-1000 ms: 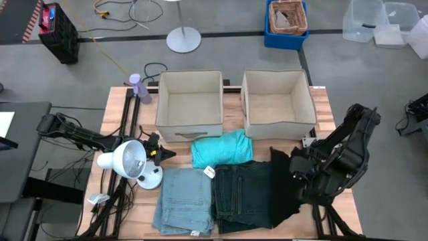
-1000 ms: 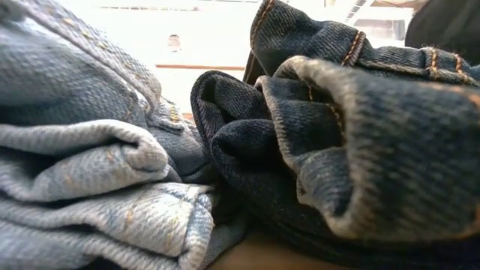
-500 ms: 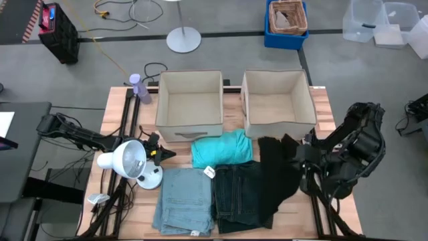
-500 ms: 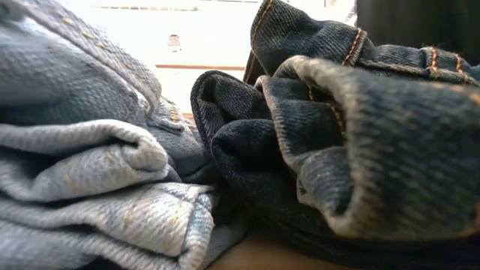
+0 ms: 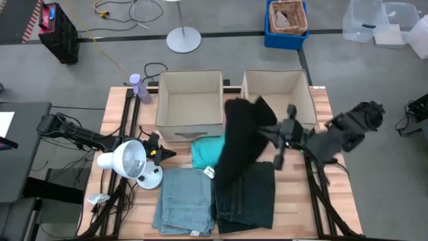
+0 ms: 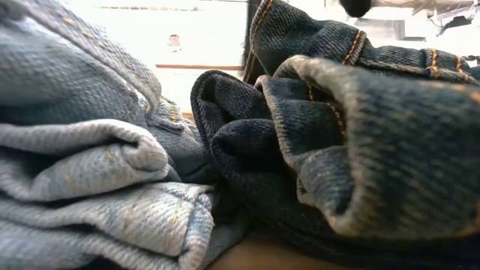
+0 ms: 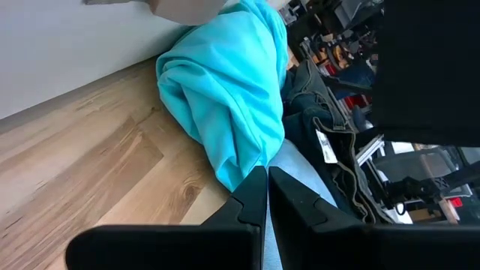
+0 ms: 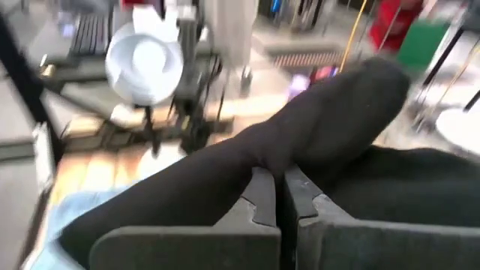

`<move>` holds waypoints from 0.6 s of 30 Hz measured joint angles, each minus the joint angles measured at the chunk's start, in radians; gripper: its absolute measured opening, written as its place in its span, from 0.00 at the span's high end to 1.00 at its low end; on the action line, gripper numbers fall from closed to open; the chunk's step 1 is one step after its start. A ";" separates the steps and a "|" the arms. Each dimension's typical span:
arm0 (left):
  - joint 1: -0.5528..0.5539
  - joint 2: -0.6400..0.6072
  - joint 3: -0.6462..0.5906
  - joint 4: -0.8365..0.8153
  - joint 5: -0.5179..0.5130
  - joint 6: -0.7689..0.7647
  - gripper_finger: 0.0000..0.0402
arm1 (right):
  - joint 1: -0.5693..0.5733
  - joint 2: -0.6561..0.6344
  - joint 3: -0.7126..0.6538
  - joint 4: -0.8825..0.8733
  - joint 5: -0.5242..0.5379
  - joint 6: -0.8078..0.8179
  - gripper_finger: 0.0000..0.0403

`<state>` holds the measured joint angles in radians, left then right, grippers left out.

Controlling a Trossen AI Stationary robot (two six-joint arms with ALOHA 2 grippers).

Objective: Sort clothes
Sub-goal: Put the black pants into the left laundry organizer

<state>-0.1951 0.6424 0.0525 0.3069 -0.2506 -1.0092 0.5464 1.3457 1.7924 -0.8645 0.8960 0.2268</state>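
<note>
Right gripper (image 8: pixel 274 196) fingers pinched tight on the plain black cloth piece (image 5: pixel 242 137) — holding it above the table, hanging in the air above the teal folded shirt (image 5: pixel 207 150) and the dark green-black folded jeans (image 5: pixel 251 197), upper end near the two beige fabric boxes (image 5: pixel 189 100). Light blue denim jeans (image 5: pixel 182 201) lie flat beside the dark pair, touching. Left gripper (image 7: pixel 266 199) — fingers pressed together, holding nothing, low over the wooden table (image 7: pixel 82 157) just beside the teal shirt.
</note>
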 joint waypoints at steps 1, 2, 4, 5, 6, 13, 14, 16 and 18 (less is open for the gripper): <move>0.000 0.000 0.000 0.000 0.000 0.000 0.97 | -0.026 0.000 0.000 0.066 -0.003 -0.069 1.00; 0.000 0.000 0.000 0.000 0.000 0.000 0.97 | -0.053 0.000 0.000 0.131 -0.013 -0.137 1.00; 0.000 0.000 0.000 0.000 0.000 0.000 0.97 | -0.108 0.000 0.000 0.257 -0.051 -0.250 1.00; 0.000 0.000 0.000 0.000 0.000 0.000 0.97 | -0.135 0.000 0.000 0.313 -0.071 -0.298 1.00; 0.000 0.000 0.000 0.000 0.000 0.000 0.97 | -0.161 0.000 0.000 0.368 -0.094 -0.338 1.00; 0.000 0.000 0.000 -0.001 0.000 0.000 0.97 | -0.375 0.027 0.001 0.524 -0.230 -0.427 1.00; 0.000 0.000 0.000 -0.001 0.000 0.000 0.97 | -0.410 0.040 0.001 0.540 -0.271 -0.413 1.00; 0.000 0.000 0.000 -0.001 0.000 0.000 0.97 | -0.472 0.068 0.001 0.572 -0.350 -0.385 1.00; 0.000 0.000 0.000 -0.002 0.000 0.001 0.97 | -0.513 0.101 0.000 0.605 -0.407 -0.370 1.00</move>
<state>-0.1951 0.6426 0.0525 0.3054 -0.2504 -1.0077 0.0334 1.4462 1.7927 -0.2599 0.4894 -0.1430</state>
